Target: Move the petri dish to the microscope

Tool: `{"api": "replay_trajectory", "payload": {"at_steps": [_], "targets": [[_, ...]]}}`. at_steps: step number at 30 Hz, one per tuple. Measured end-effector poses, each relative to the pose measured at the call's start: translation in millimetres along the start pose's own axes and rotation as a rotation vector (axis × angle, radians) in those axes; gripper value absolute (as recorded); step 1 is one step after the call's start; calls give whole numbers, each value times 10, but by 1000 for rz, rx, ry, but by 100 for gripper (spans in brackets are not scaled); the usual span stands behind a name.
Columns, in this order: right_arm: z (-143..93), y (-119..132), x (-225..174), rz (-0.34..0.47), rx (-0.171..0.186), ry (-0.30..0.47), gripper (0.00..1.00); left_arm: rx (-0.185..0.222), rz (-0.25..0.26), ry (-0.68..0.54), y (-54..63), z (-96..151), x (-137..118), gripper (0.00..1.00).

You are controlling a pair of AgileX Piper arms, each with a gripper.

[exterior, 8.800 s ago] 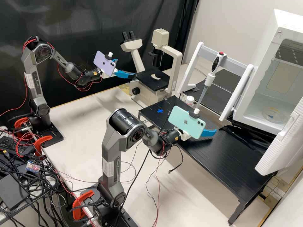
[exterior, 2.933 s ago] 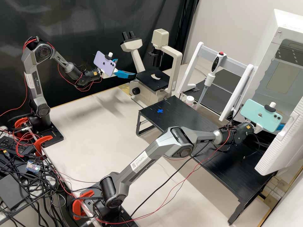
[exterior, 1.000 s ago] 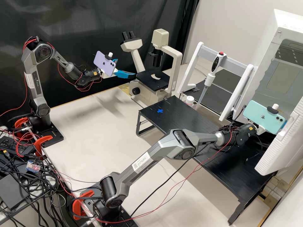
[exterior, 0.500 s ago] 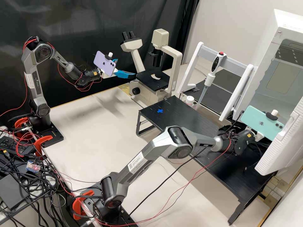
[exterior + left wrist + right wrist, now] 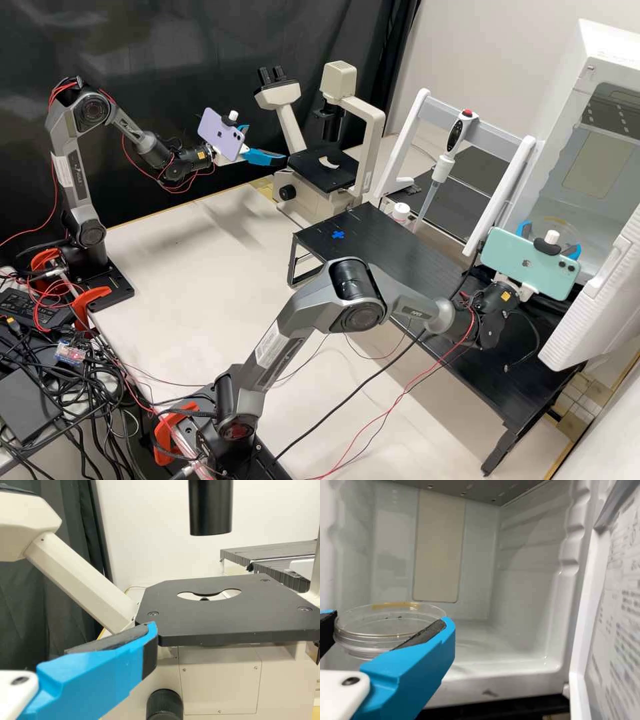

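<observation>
**Clear dish held at the mouth of the fridge**

The right claw (image 5: 549, 238) is just before the open fridge (image 5: 567, 93) and has hold of the clear dish (image 5: 367, 641). Its two fingers are closed on opposite sides of the dish, so they stand apart by the dish's own width. The dish lies level at the fridge's opening; how far it is inside or outside, I cannot tell exactly. In the high view, the green phone (image 5: 530, 263) covers a part of the dish and much of this claw. In the right wrist view, one finger is cut off by the edge, and the other hides some of the dish's side.

The left claw (image 5: 267, 143) is well apart from the fridge, near the microscope (image 5: 323, 168). It is open and empty, but how wide is difficult to judge, because the purple phone (image 5: 223, 137) hides one finger partly. The microscope stands beyond the pipette (image 5: 457, 130) from the fridge.
</observation>
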Motion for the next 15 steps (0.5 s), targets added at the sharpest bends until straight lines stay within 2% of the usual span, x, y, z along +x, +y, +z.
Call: {"api": "replay_trajectory", "payload": {"at_steps": [8, 11, 15], "targets": [[-124, -166, -457, -58, 39, 38, 0, 0, 0, 0, 0, 0, 0, 100], [-241, -224, -587, -85, 41, 74, 0, 0, 0, 0, 0, 0, 0, 100], [-432, -315, -797, -129, 40, 80, 0, 0, 0, 0, 0, 0, 0, 100]]}}
